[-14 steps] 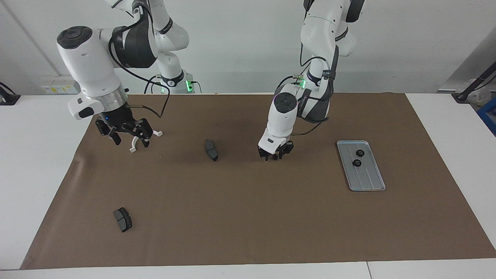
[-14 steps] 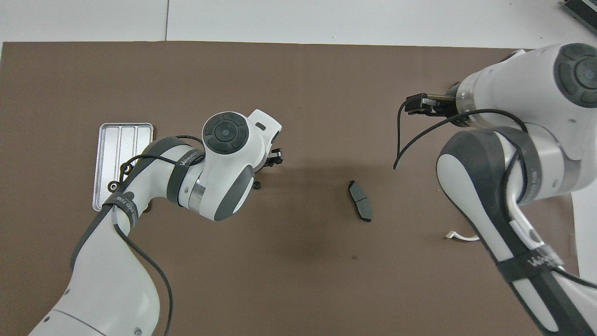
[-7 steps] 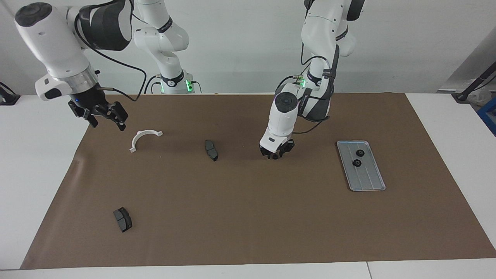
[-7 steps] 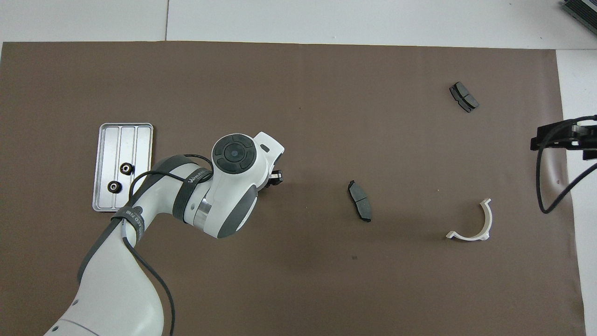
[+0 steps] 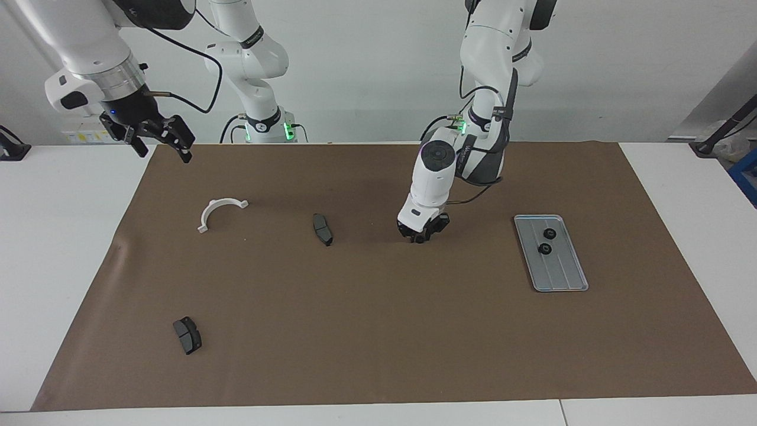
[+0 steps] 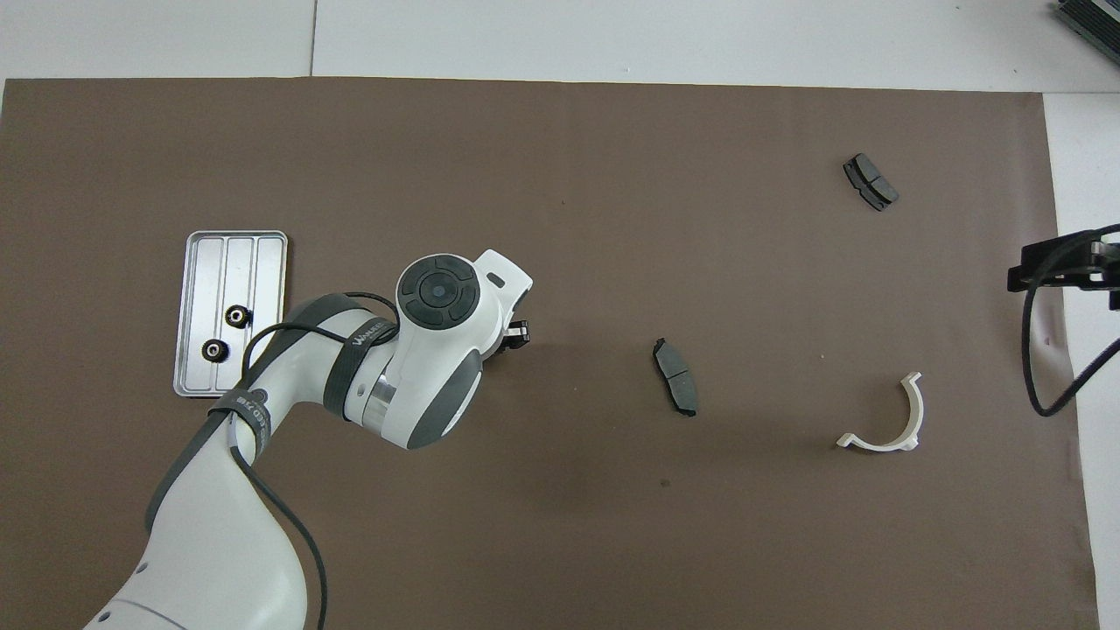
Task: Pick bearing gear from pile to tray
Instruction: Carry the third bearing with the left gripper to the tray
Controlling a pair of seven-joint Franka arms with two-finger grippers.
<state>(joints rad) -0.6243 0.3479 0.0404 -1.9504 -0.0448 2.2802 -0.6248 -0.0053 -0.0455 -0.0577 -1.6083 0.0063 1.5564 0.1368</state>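
The silver tray (image 5: 560, 278) (image 6: 266, 262) lies toward the left arm's end of the mat. Two black bearing gears (image 5: 549, 232) (image 6: 235, 315) rest in it. My left gripper (image 5: 420, 238) (image 6: 512, 335) is down at the mat's surface between the tray and a dark brake pad (image 5: 322, 229) (image 6: 675, 389). Its hand hides whatever lies under it. The pile's other parts are a white half-ring bracket (image 5: 220, 210) (image 6: 885, 420) and a second brake pad (image 5: 187, 335) (image 6: 870, 181). My right gripper (image 5: 161, 144) (image 6: 1054, 265) hangs open and empty, high over the mat's edge at the right arm's end.
A brown mat (image 5: 378, 331) covers most of the white table (image 5: 53, 248). The right arm's black cable (image 6: 1046, 385) hangs over the mat's edge beside the bracket.
The right arm rose and drew back to its own end of the table, uncovering the bracket and the farther brake pad. The left gripper settled slightly lower, its wrist now covering a small gear.
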